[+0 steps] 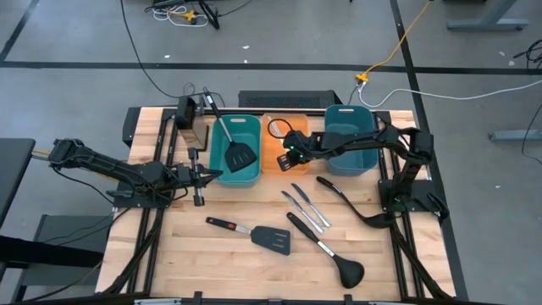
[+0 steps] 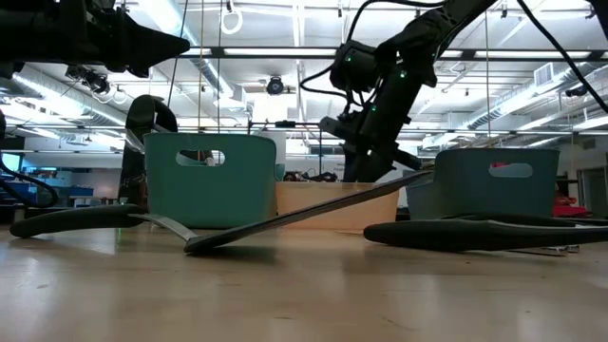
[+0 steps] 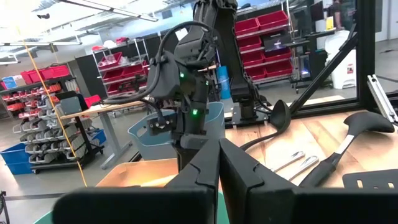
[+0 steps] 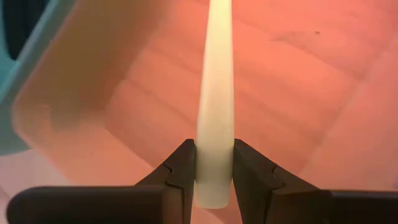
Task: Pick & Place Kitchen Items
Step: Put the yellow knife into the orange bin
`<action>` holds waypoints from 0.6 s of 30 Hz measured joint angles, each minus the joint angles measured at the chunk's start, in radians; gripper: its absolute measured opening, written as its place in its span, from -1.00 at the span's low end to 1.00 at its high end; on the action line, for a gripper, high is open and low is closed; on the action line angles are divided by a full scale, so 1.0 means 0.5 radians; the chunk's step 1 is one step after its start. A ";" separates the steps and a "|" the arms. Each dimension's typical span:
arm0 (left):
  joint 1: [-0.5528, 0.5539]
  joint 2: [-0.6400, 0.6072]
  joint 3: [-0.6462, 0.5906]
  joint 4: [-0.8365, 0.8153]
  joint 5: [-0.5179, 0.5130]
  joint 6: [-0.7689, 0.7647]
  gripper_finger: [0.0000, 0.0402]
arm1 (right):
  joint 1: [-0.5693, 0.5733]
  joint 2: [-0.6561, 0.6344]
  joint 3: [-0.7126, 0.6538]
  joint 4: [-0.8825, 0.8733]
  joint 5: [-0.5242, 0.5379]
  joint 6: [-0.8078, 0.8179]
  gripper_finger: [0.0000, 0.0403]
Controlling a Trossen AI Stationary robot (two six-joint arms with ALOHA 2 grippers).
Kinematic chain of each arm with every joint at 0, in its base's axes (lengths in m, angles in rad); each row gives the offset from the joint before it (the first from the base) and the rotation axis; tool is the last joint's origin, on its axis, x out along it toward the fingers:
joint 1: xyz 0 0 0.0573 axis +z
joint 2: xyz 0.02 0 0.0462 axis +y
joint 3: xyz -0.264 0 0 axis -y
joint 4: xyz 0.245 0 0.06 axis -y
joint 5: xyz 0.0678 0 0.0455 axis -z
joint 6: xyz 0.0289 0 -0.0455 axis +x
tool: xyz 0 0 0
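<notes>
Right pincer (image 4: pixel 214 168) is clamped on the pale stick (image 4: pixel 216 93), pads squeezing its near end, and the stick runs straight out ahead of the pincer over the orange bin (image 4: pixel 81 74). In the overhead view the right pincer (image 1: pixel 290 146) sits above that orange bin (image 1: pixel 273 166), with a teal bin (image 1: pixel 251 175) on one side and a second teal bin (image 1: pixel 373 166) on the other.

The job here, I'd say, is a clean drop: get the stick's far tip low into the bin and inside the walls before the pads part, so it doesn't bounce out or bridge the rim (a long thin piece tips easily). Keep it lined up with the bin's long side, then let go and lift straight up.

Left pincer (image 1: pixel 197 176) waits shut, just beside the first teal bin, where a spatula (image 1: pixel 230 140) already rests. Still out on the desk (image 1: pixel 229 271): another spatula (image 1: pixel 258 235), two ladles (image 1: pixel 330 252), two knives (image 1: pixel 303 207).

No brand, label or writing is readable anywhere
</notes>
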 joint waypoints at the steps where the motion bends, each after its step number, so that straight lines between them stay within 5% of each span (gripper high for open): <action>1: 0.000 0.000 0.000 0.000 0.000 0.000 -0.92 | -0.006 0.000 0.000 -0.010 0.002 0.007 -0.57; 18: 0.000 0.000 0.000 0.009 -0.001 0.001 -0.94 | -0.043 0.040 0.002 0.006 -0.137 -0.089 -0.57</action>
